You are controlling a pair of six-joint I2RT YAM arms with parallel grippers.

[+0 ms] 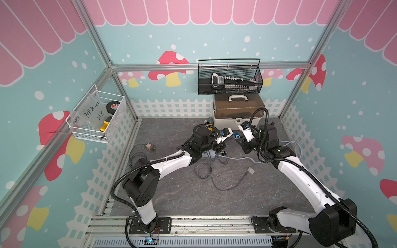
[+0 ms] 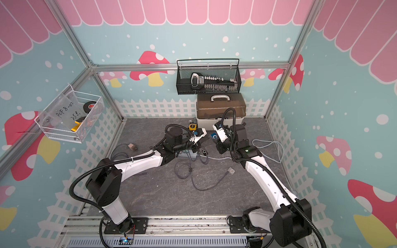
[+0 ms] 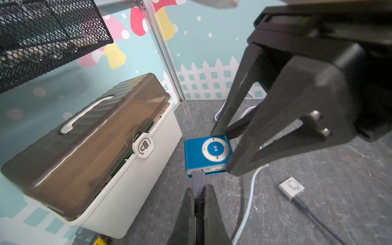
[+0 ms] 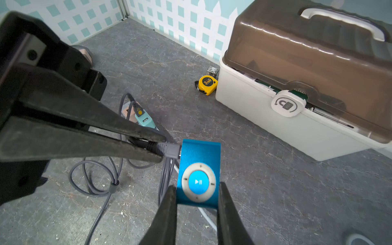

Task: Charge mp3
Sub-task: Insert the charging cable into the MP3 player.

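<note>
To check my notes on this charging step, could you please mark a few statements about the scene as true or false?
1. The right gripper is shut on the blue mp3 player. True.
2. The left gripper is open and empty. False: it is shut on the grey cable plug, whose tip meets the player's edge.
3. A yellow tape measure lies beside the toolbox. True.
4. The toolbox stands with its lid off. False: the brown lid sits on it.
</note>
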